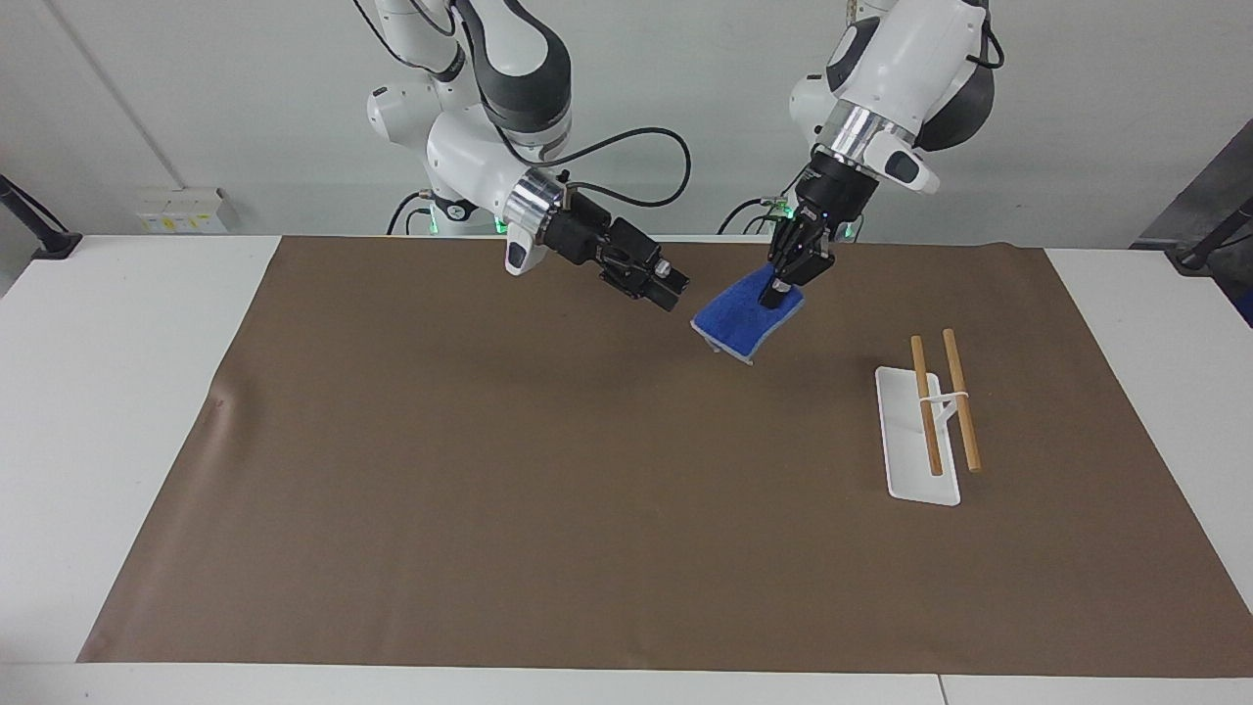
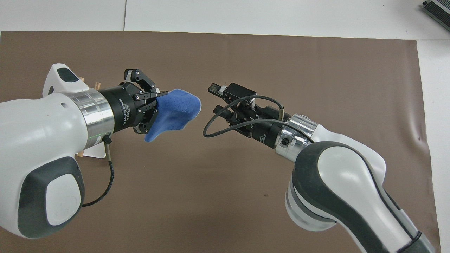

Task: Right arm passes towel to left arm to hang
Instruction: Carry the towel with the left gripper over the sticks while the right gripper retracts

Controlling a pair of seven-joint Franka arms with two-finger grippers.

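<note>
The small blue towel [image 1: 744,319] [image 2: 177,109] hangs in the air over the brown mat [image 1: 489,470], pinched at one edge by my left gripper [image 1: 779,292] [image 2: 159,102], which is shut on it. The cloth droops below the fingertips. My right gripper [image 1: 670,290] [image 2: 215,98] is open and holds nothing. It hovers over the mat a short gap from the towel, toward the right arm's end, without touching it.
A towel rack [image 1: 926,431] with a white base and two wooden rods stands on the mat toward the left arm's end of the table. In the overhead view only its rod tips [image 2: 88,82] and a corner of its base show past the left arm.
</note>
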